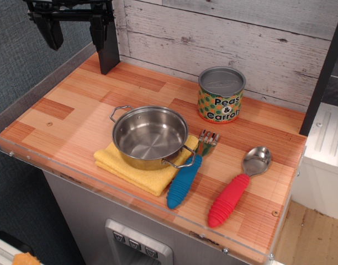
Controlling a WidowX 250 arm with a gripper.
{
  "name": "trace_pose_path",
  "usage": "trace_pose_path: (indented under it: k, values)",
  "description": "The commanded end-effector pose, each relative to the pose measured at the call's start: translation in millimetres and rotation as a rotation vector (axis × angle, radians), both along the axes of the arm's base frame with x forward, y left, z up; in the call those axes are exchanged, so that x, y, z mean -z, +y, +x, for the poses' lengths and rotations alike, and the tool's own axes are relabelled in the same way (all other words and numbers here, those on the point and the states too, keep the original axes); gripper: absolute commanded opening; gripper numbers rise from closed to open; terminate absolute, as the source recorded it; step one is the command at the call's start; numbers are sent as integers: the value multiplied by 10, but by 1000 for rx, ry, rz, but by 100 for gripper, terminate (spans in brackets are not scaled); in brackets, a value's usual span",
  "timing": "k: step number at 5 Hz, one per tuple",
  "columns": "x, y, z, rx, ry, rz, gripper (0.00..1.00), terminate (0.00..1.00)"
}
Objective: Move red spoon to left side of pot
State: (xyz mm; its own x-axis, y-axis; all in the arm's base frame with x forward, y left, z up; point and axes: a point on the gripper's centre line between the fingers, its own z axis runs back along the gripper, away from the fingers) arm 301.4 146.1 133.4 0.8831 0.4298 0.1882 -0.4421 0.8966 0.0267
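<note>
Count: one pot [149,136], one spoon [238,185], one fork [189,172], one can [221,94], one yellow cloth [137,169]. All on one desk [64,110].

Gripper [72,27] at upper left of frame, raised high, only its lower part in view. Black throughout. Two fingers [50,30] hang downward from a horizontal black crossbar; the one nearer the frame edge is broad and tapers to a blunt tip, the other is narrower and straighter. Clear gap between them, jaws spread apart. Nothing between the fingers. Arm and wrist above are cut off by the top edge.
</note>
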Motion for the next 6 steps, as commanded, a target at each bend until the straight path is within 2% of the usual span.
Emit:
trace_pose_path:
  k: [1,3,5,6]
  values:
    - [0,0,0,0,0,0,100,0]
    - [-61,-289,15,92,-11,14,100,0]
    - [8,-967,10,283,-11,74,100,0]
    - [68,-1318,-10,395,-5,71,100,0]
